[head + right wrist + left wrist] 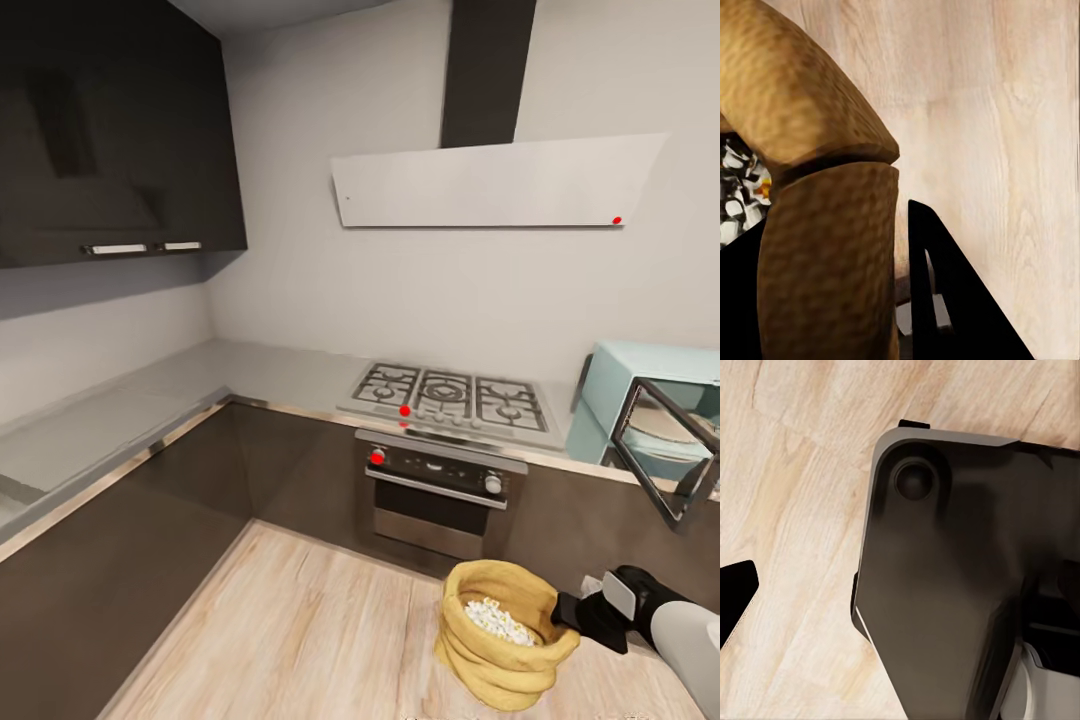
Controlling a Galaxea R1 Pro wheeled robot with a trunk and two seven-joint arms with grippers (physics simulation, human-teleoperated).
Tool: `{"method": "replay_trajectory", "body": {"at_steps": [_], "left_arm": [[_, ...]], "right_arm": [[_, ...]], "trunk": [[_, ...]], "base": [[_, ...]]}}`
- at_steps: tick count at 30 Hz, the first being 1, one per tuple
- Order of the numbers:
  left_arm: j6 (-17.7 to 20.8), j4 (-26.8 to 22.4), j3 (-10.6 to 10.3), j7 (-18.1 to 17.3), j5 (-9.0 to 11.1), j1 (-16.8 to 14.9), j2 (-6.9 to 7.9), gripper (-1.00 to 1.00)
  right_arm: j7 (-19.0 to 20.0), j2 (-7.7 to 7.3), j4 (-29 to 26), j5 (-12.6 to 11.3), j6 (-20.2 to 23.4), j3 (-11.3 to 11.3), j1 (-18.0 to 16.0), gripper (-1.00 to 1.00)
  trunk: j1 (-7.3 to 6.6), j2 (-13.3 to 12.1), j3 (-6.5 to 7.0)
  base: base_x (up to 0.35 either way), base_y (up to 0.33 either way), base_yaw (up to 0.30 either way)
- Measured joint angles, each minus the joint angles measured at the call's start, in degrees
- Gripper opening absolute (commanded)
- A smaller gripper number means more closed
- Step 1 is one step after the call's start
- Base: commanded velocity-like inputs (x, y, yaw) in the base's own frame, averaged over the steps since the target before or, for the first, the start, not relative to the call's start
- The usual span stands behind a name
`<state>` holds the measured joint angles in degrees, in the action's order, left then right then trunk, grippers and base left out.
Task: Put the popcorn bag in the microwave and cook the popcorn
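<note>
My right end effector (566, 612) grips the bag (503, 634) by its rolled rim — upright over the floor, keeping popcorn (499, 621) inside. The microwave (655, 420) on the counter (270, 370) stands open. I can't tell my left end effector's state.

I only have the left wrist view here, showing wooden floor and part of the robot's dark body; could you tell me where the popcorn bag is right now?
Observer: The right gripper grips the popcorn bag by its rolled rim, held above the wooden floor.
Operator: Thank you. Is there anything in the bag?
Observer: Yes, the popcorn, pale whitish bits, sits in the open mouth.
Operator: And is the microwave ready to receive it?
Observer: The microwave stands on the countertop at the head view's right edge, and its dark glass door is swung open.
</note>
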<state>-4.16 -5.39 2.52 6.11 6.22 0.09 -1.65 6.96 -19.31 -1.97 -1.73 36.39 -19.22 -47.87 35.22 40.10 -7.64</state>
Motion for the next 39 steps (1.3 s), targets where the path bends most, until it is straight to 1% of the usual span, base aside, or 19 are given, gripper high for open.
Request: {"method": "replay_trajectory", "body": {"at_steps": [1,5,7,8,9,12,15,21,27,39], "left_arm": [[0.0,0.0,0.0,0.0,0.0,0.0,0.00,1.00],[0.0,0.0,0.0,0.0,0.0,0.0,0.00,1.00],[0.0,0.0,0.0,0.0,0.0,0.0,0.00,1.00],[0.0,0.0,0.0,0.0,0.0,0.0,0.00,1.00],[0.0,0.0,0.0,0.0,0.0,0.0,0.00,1.00],[0.0,0.0,0.0,0.0,0.0,0.0,0.00,1.00],[0.0,0.0,0.1,0.0,0.0,0.0,0.00,1.00],[0.0,0.0,0.1,0.0,0.0,0.0,0.00,1.00],[0.0,0.0,0.0,0.0,0.0,0.0,0.00,1.00],[0.0,0.0,0.0,0.0,0.0,0.0,0.00,1.00]], "right_arm": [[-0.4,-0.06,0.0,0.0,-0.6,-0.3,0.0,-1.00],[-4.9,-0.58,-0.1,0.0,-3.1,-2.5,0.0,-1.00],[-5.7,-0.66,-0.1,-0.1,-3.4,-2.8,0.0,-1.00],[-5.9,-0.99,-0.1,0.0,-3.5,-2.8,0.0,-1.00],[-6.0,-1.63,-0.2,0.0,-3.6,-2.8,0.0,-1.00],[-6.0,-2.54,-0.3,-0.1,-3.6,-2.9,0.0,-1.00],[-6.0,-2.88,-0.3,-0.2,-3.6,-3.0,0.0,-1.00],[-6.0,-3.05,-0.4,-0.2,-5.7,-3.0,0.0,-1.00],[-6.0,-3.91,-0.4,-0.2,-5.9,-3.0,0.0,-1.00],[-5.9,-4.07,-0.4,-0.2,-5.9,-3.0,0.0,-1.00]], "trunk": [[0.00,0.0,0.00],[0.00,0.0,0.00],[0.00,0.0,0.00],[0.00,0.0,0.00],[0.00,0.0,0.00],[0.00,0.0,0.00],[0.00,0.0,0.00],[0.00,0.0,0.00],[0.00,0.0,0.00],[0.00,0.0,0.00]], "base": [[0.000,0.000,-0.281],[0.000,0.000,-0.281],[0.000,0.000,-0.281],[0.000,0.000,-0.281],[0.000,0.000,-0.281],[0.000,0.000,-0.281],[0.000,0.000,-0.281],[0.000,0.000,-0.281],[0.000,0.000,-0.281],[0.000,0.000,-0.281]]}}
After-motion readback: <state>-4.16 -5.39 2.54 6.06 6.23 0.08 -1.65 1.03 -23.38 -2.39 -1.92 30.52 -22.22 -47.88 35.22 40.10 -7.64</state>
